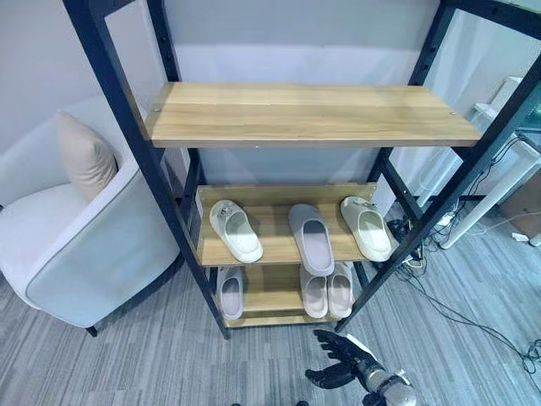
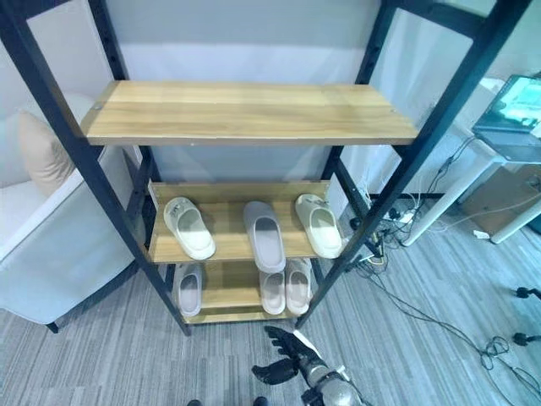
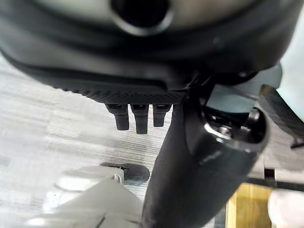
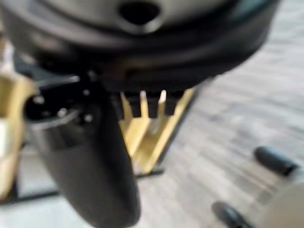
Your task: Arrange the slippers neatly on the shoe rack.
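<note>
A grey striped carpet point(image 1: 152, 355) covers the floor of a room with a pale wall, and against that wall stands a black-framed rack point(image 1: 127, 127) with three wooden shelves. The top shelf point(image 1: 308, 114) is bare wood. On the middle shelf point(image 1: 275, 203) lie three slippers, well apart from each other: a cream slipper point(image 1: 236, 230) at the left, angled a little, a grey slipper point(image 1: 312, 238) in the middle whose front pokes past the shelf's front edge, and another cream slipper point(image 1: 366, 227) at the right end. On the bottom shelf point(image 1: 270, 296) there is a single pale slipper point(image 1: 231, 292) at the left and a pink pair point(image 1: 328, 292) side by side, touching, at the right. A white armchair point(image 1: 84, 245) with a beige cushion point(image 1: 84, 156) sits just beside the rack on its left. Cables point(image 1: 456, 304) trail over the carpet on the other side, near a white table leg point(image 1: 473, 207). Low in front of the rack, the right hand point(image 1: 342, 359) hovers above the carpet with its dark fingers spread and loose, holding nothing. The left hand point(image 3: 137, 116) shows in its wrist view with fingers hanging straight over the carpet, also holding nothing.
</note>
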### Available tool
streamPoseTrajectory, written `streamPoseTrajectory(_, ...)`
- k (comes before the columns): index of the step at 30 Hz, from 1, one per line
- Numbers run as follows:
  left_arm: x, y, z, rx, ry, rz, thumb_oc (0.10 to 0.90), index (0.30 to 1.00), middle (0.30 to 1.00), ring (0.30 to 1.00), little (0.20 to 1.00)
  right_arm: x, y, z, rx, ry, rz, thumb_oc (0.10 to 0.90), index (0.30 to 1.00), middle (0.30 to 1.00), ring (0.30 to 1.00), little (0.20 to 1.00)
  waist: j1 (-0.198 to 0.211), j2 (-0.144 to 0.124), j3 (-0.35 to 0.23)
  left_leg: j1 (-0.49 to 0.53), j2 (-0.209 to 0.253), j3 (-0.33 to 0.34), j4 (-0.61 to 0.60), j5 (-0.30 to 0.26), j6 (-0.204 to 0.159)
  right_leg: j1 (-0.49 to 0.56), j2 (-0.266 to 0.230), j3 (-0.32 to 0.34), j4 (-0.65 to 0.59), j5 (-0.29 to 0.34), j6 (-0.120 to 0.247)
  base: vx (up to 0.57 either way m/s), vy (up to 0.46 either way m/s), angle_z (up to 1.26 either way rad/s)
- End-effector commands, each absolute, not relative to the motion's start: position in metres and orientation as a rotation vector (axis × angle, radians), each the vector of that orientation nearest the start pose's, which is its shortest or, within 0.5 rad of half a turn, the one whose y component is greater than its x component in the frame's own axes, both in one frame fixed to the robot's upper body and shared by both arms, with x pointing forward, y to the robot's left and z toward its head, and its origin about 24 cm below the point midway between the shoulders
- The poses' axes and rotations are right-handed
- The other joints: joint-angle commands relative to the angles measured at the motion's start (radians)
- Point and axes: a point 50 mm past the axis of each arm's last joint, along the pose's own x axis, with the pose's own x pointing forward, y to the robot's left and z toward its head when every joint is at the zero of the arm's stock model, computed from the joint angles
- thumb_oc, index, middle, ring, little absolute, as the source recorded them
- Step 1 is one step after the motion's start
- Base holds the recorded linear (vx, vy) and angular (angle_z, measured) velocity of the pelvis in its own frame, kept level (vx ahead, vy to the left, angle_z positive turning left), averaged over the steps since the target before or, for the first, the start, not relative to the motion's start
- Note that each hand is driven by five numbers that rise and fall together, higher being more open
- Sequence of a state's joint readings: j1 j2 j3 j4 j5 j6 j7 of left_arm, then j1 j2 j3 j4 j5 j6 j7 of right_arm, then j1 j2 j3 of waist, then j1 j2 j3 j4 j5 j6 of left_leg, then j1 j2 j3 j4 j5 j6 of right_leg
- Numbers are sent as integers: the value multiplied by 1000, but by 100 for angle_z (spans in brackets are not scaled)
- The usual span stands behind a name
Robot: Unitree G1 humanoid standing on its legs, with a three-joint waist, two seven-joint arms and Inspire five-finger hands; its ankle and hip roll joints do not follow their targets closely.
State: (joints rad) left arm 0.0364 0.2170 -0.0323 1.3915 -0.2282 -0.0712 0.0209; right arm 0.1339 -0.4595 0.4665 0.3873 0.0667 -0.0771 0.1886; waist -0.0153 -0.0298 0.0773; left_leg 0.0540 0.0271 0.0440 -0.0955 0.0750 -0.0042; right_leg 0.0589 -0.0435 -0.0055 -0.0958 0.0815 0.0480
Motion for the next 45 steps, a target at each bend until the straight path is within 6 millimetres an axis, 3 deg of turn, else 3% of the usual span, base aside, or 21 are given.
streamPoseTrajectory(1, 54, 227, -171, 179, 1358, 131, 800, 900, 900, 900, 900, 211, -134, -21, -351, 243, 717, 800, 900, 900, 900, 900, 5, -18, -3, -1, -34, 5, 8, -86, -2, 4, -40, 2, 84, -136, 66, 3, -24, 11)
streamPoseTrajectory(5, 54, 223, -172, 212, 1375, 75, 800, 900, 900, 900, 900, 216, -121, -1, -326, 169, 807, 800, 900, 900, 900, 900, 3, -15, -5, 5, -32, 2, 8, -88, -5, 11, -37, -4, 82, -136, 65, 30, -13, 14)
streamPoseTrajectory(8, 49, 224, -172, 234, 1396, 42, 800, 900, 900, 900, 900, 217, -109, 37, -291, 14, 914, 800, 900, 900, 900, 900, 7, -12, -5, 7, -27, 0, 8, -83, -8, 16, -33, -7, 75, -132, 61, 23, -10, 7)
streamPoseTrajectory(11, 45, 224, -173, 246, 1398, 28, 800, 900, 900, 900, 900, 220, -121, 87, -445, -237, 856, 800, 900, 900, 900, 900, 3, -8, -10, 11, -24, 3, 8, -86, -9, 22, -32, -6, 70, -135, 63, 39, -1, -1)
streamPoseTrajectory(16, 42, 222, -173, 265, 1400, 17, 800, 900, 900, 900, 900, 226, -152, 138, -805, -528, 578, 800, 900, 900, 900, 900, 1, -4, -18, 18, -24, 2, 8, -93, -6, 33, -33, -8, 57, -134, 65, 67, -4, -1)
streamPoseTrajectory(22, 50, 221, -173, 288, 1351, -16, 800, 900, 900, 900, 900, 253, -206, 140, -888, -462, 213, 800, 900, 900, 900, 900, 13, -2, -10, 10, -27, -10, 8, -105, -4, 37, -35, -16, 34, -133, 67, 69, -6, 1)
streamPoseTrajectory(23, 42, 223, -173, 281, 1381, 0, 800, 900, 900, 900, 900, 259, -221, 143, -917, -455, 118, 800, 900, 900, 900, 900, 18, -3, -7, 5, -29, -12, 8, -107, -4, 35, -34, -18, 23, -130, 68, 36, -5, 2)
streamPoseTrajectory(24, 43, 223, -173, 282, 1379, 0, 800, 900, 900, 900, 900, 259, -221, 144, -917, -457, 116, 800, 900, 900, 900, 900, 18, -3, -6, -2, -29, -11, 8, -97, -4, 27, -33, -18, 25, -122, 67, 62, -5, 1)
streamPoseTrajectory(26, 28, 229, -173, 297, 1430, 1, 800, 900, 900, 900, 900, 268, -241, 151, -1008, -462, -6, 800, 900, 900, 900, 900, 30, -3, 2, -6, -28, -15, 8, -108, -5, 26, -32, -19, 17, -127, 67, 81, -3, 3)
streamPoseTrajectory(31, 25, 239, -171, 322, 1446, 20, 800, 900, 900, 900, 900, 278, -252, 161, -1054, -481, -82, 800, 900, 900, 900, 900, 44, -9, 20, -24, -27, -17, 8, -108, -7, 11, -29, -22, 14, -126, 66, -4, -8, 4)
streamPoseTrajectory(36, 24, 248, -169, 387, 1467, 5, 800, 900, 900, 900, 900, 297, -258, 190, -1203, -541, -179, 800, 900, 900, 900, 900, 58, -14, 46, -66, -27, -24, 8, -100, -10, -25, -24, -27, 9, -123, 64, -23, -7, 10)
streamPoseTrajectory(45, 44, 237, -170, 436, 1391, -77, 800, 900, 900, 900, 900, 325, -243, 201, -1067, -567, -174, 800, 900, 900, 900, 900, 81, -12, 94, -113, -32, -35, 8, -85, -13, -69, -26, -30, 9, -112, 63, -3, 0, 1)
